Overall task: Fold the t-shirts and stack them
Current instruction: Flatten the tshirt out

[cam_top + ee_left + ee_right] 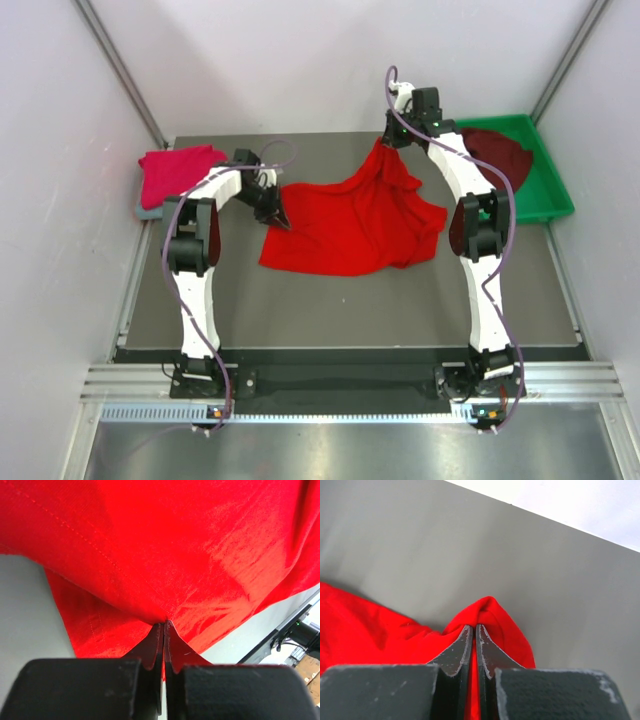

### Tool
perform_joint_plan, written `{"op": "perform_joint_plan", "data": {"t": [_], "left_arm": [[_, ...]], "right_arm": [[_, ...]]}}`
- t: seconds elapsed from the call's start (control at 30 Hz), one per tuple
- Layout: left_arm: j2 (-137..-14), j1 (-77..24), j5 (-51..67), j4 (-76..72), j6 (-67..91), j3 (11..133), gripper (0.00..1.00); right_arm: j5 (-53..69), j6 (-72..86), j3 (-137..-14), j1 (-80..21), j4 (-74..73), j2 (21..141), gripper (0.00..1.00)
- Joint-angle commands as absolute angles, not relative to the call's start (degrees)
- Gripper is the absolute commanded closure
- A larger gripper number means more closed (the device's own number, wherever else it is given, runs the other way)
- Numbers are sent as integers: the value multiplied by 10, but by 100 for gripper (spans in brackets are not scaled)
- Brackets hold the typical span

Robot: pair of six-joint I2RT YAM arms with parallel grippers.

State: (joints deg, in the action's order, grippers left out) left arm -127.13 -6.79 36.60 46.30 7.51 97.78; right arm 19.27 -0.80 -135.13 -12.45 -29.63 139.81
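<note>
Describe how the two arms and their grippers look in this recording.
The left arm and right arm have white link shells with bulky black joint housings. A thin purplish cable loops loosely along each arm. The left gripper and right gripper have dark, flat, tapering fingers on blocky black mounts, with scuffed and speckled surfaces.

A dark grey table (350, 310) seen from above. A bright red t-shirt (350, 225) lies crumpled across its middle. At the far left corner a folded crimson-pink t-shirt (175, 172) rests on a grey-blue t-shirt (147, 211), whose edge peeks out. A green tray (553, 195) sits at the far right corner.
</note>
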Motion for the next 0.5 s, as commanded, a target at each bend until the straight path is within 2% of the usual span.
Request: {"op": "perform_joint_plan", "data": {"t": [0.0,0.2,0.47], "left_arm": [[-1229,-68,375,455,66,981,100],[-1236,-65,347,447,58,1057,100],[-1332,-65,309,444,35,1171,100]], "right_arm": [[191,-4,-1389,-120,-273,1397,100],[185,-4,-1393,-119,-272,1397,100],[183,-3,-1393,-119,-272,1397,100]]}}
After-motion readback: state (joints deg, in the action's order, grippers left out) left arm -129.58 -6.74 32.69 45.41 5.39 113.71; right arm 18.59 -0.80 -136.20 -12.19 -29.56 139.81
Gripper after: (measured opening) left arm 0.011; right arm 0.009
